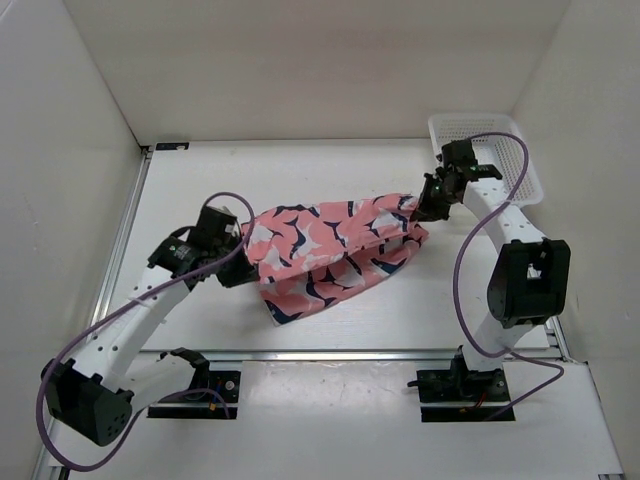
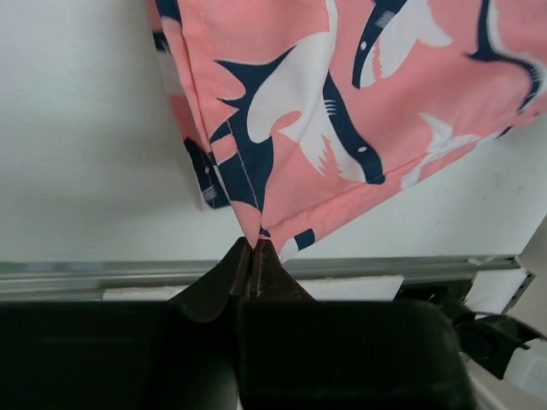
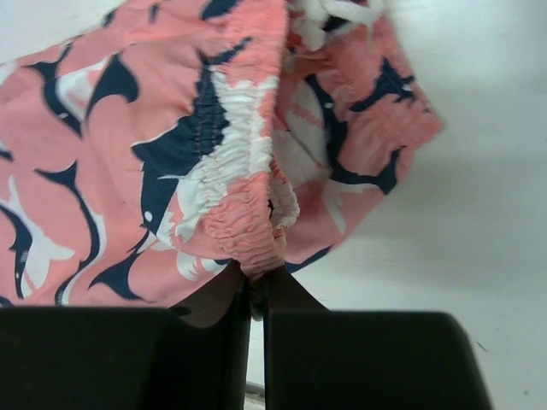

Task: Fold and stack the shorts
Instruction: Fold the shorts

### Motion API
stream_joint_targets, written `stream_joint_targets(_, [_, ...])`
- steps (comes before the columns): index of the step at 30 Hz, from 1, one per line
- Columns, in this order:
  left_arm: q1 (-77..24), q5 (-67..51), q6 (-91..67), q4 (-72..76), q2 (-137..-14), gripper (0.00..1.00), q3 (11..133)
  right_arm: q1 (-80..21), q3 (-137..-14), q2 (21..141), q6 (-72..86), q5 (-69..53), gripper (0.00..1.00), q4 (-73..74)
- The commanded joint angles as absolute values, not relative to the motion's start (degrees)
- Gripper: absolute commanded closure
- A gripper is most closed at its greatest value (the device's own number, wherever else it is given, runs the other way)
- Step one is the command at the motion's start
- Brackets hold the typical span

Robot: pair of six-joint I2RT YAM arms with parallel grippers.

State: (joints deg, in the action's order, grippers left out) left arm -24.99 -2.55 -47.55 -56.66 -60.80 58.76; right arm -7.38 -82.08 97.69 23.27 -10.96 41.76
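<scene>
The coral-pink shorts (image 1: 330,250) with navy-and-white sharks hang stretched between my two grippers over the middle of the table, their lower part draped on it. My left gripper (image 1: 243,243) is shut on a hem corner of the shorts (image 2: 282,128), pinched at the fingertips (image 2: 251,246). My right gripper (image 1: 420,208) is shut on the gathered elastic waistband (image 3: 244,205), the fabric bunched between its tips (image 3: 258,275). A white drawstring (image 3: 338,15) shows at the top of the right wrist view.
A white mesh basket (image 1: 500,150) stands at the back right corner, just behind the right arm. White walls enclose the table on three sides. A metal rail (image 1: 350,353) runs along the near edge.
</scene>
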Motion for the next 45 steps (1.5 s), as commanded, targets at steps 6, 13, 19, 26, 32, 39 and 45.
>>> stream_joint_targets(6, [-35.2, -7.5, -51.8, -54.0, -59.7, 0.86, 46.9, -7.2, -74.2, 93.4, 24.4, 2.0, 0.90, 41.9])
stream_joint_targets(13, [-39.3, -5.9, -48.3, -54.7, -67.3, 0.00, 47.3, -7.2, -71.8, 93.4, 25.0, 1.3, 0.12, 37.9])
stream_joint_targets(19, [-41.9, -5.4, -51.5, -54.7, -72.0, 0.03, 47.3, -7.7, -67.9, 89.9, 25.7, 3.3, 0.14, 38.6])
stream_joint_targets(26, [-45.6, -4.3, -53.1, -51.1, -82.6, 0.00, 51.0, -8.3, -61.8, 88.3, 26.7, 0.8, 0.15, 36.3])
stream_joint_targets(32, [-45.6, 3.1, -55.2, -49.8, -91.2, 0.19, 56.5, -8.3, -61.8, 86.6, 26.7, -0.4, 0.15, 35.8])
stream_joint_targets(39, [-39.8, 6.4, -51.5, -49.8, -96.1, 0.90, 59.5, -8.3, -61.3, 85.5, 26.7, -1.9, 0.16, 35.8])
stream_joint_targets(45, [-31.1, 7.7, -45.8, -51.6, -86.6, 0.87, 55.5, -10.1, -57.3, 85.5, 30.1, -12.1, 0.19, 31.3])
